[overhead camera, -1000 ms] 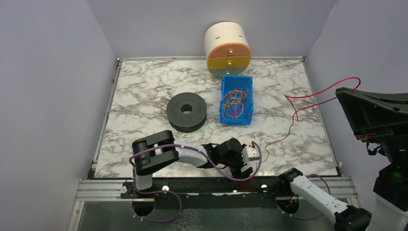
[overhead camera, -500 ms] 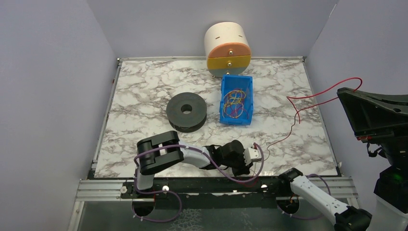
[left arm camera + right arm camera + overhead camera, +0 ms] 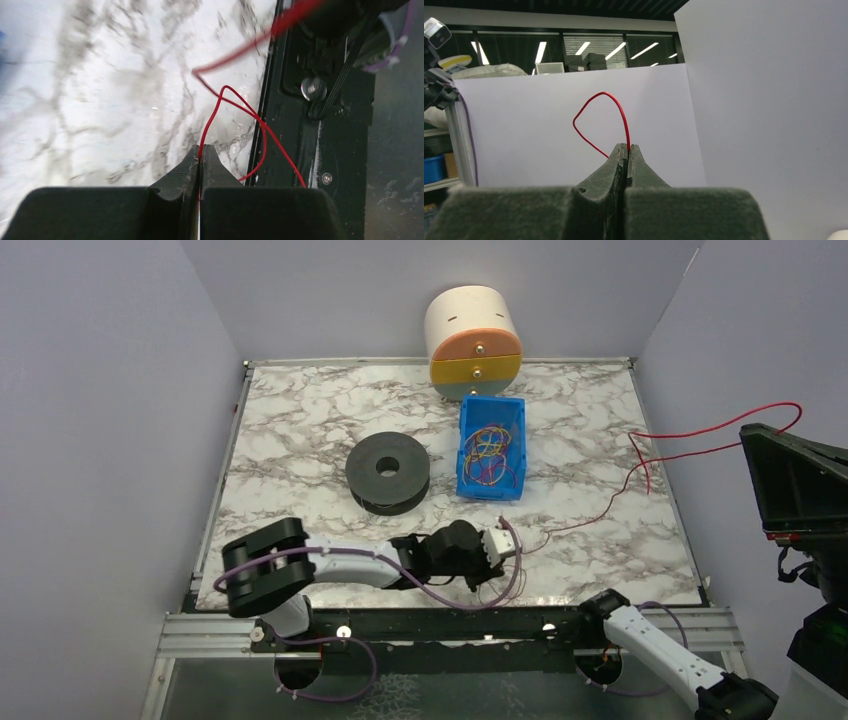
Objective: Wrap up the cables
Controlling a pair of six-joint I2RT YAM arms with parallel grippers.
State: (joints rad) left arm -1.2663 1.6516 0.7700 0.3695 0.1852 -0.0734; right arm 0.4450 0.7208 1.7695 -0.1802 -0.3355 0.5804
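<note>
Wrapping not started: black spool [image 3: 388,472] bare. Red cable [image 3: 600,512] stretches from near-right of the spool to beyond the surface [image 3: 300,440] edge, gripped by closed left fingers [image 3: 185,170] and right fingers [image 3: 611,172].

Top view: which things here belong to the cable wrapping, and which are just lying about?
Job: red wire; left gripper and right gripper, both shut on it; black spool, probably what it winds onto.
Lying about: blue bin of coloured bands; round drawer unit.
</note>
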